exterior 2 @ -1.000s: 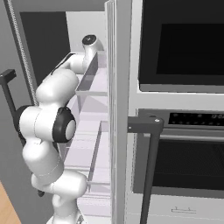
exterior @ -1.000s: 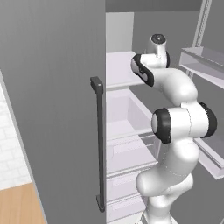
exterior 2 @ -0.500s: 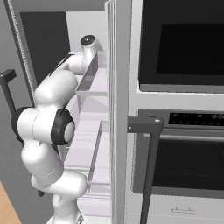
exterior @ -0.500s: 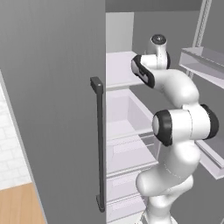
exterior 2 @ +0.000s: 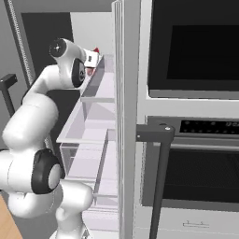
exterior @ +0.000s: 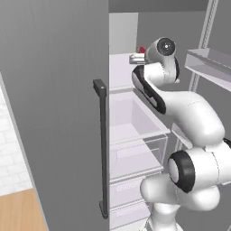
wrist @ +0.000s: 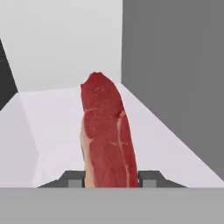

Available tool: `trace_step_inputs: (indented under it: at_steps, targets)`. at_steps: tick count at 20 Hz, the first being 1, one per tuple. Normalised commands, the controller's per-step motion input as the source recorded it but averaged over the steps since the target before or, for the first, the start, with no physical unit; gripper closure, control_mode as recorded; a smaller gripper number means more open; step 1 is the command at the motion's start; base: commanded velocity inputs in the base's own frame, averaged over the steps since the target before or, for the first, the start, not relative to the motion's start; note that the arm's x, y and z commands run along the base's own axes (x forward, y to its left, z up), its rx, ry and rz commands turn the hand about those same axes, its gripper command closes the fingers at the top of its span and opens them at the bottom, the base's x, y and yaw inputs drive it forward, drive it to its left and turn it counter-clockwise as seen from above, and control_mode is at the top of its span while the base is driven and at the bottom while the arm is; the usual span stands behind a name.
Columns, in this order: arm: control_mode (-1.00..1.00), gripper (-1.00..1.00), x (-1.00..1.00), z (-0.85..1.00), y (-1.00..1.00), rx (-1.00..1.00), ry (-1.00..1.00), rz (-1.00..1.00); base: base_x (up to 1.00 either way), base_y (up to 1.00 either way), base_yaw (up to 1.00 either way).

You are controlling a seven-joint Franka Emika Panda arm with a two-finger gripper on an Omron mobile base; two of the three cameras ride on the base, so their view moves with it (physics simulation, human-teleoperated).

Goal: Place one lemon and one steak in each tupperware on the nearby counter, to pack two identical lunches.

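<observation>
One steak (wrist: 107, 135) in sight, held above white fridge shelf (wrist: 175, 148). Gripper (wrist: 111, 178) reaching in, jaws clamped on steak's near end, one finger each side.

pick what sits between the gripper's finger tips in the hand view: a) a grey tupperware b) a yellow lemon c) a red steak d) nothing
c: in the hand view the steak stands between the two dark tips of the gripper, which press against its sides, above the pale fridge shelf.
</observation>
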Motion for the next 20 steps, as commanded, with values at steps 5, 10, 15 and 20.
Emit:
trace_step_inputs:
  at_steps: [5, 10, 15, 20]
  targets:
    - [-1.0, 1.0, -1.0, 0.44, 0.18, -0.01, -0.21, 0.05, 0.0, 0.0, 0.0]
    - [-1.0, 1.0, -1.0, -0.42, 0.11, -0.1, 0.06, 0.05, 0.0, 0.0, 0.0]
    - [-1.0, 1.0, -1.0, -0.71, 0.18, -0.13, 0.18, 0.08, 0.0, 0.0, 0.0]
    - [1.0, 1.0, -0.6, -0.43, 0.19, -0.09, 0.13, 0.07, -0.4, 0.14, 0.06]
